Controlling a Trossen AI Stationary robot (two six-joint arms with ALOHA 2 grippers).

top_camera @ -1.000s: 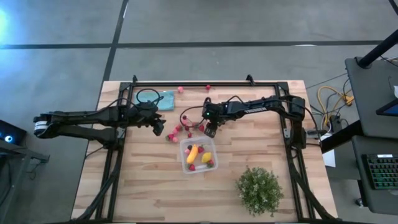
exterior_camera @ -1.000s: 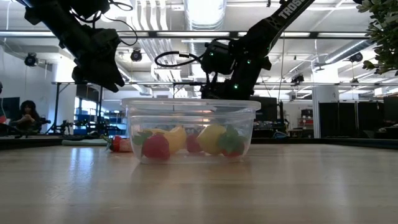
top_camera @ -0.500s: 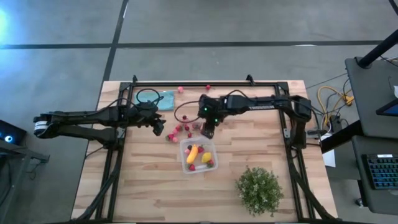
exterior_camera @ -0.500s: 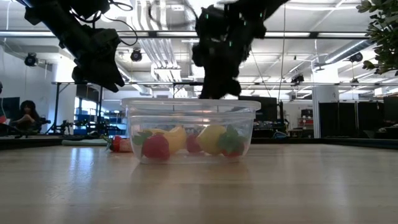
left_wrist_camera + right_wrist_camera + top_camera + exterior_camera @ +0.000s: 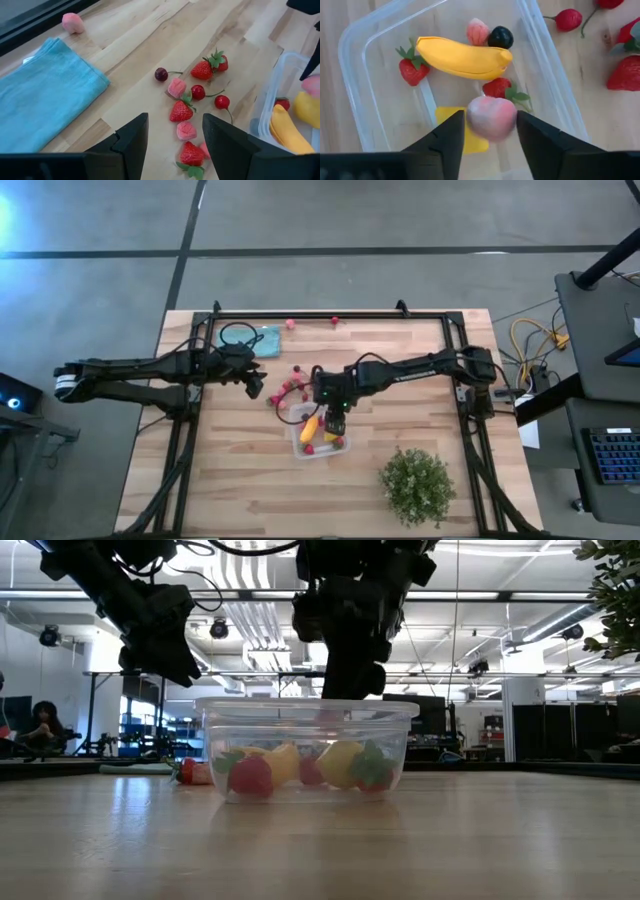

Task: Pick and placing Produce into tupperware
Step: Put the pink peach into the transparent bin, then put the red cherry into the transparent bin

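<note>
From above, the right gripper (image 5: 335, 423) hangs over the tupperware (image 5: 300, 442), which sits directly beneath it; the left gripper (image 5: 255, 385) waits beside the loose Produce (image 5: 284, 392) on the table. In the right wrist view a pink piece (image 5: 491, 118) sits between parted fingers (image 5: 445, 142), above the lemon (image 5: 462, 57); whether they touch it I cannot tell. The left wrist view shows fingers (image 5: 132, 135) apart, empty, strawberries (image 5: 181, 111) just ahead.
</note>
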